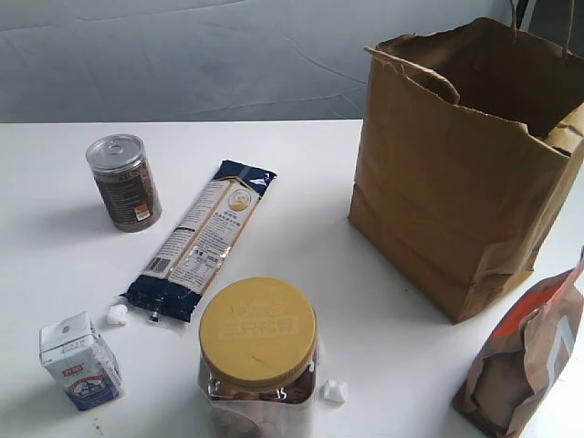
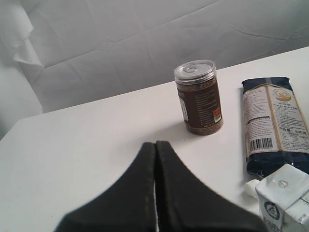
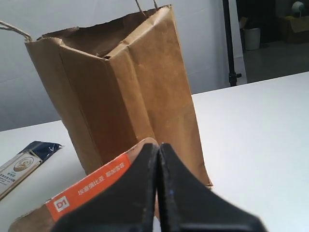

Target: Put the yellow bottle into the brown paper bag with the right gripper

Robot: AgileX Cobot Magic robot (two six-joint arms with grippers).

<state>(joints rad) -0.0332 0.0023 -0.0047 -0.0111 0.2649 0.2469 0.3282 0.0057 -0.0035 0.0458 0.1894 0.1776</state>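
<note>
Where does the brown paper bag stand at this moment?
In the exterior view the brown paper bag stands upright on the right side, just beyond the printed brown pouch.

Light: bright, diffuse, even
Shadows: faint, soft-edged, beside can [image 1: 123,182] and brown paper bag [image 1: 456,173]
Glare: white table [image 1: 301,228] near washed out
Focus: left gripper [image 2: 155,145], right gripper [image 3: 158,146] blurred, close to lens

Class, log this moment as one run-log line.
left gripper shut; right gripper shut; brown paper bag upright; yellow bottle in view

Lab-like staging: white table [image 1: 301,182], cloth backdrop [image 1: 182,55]
</note>
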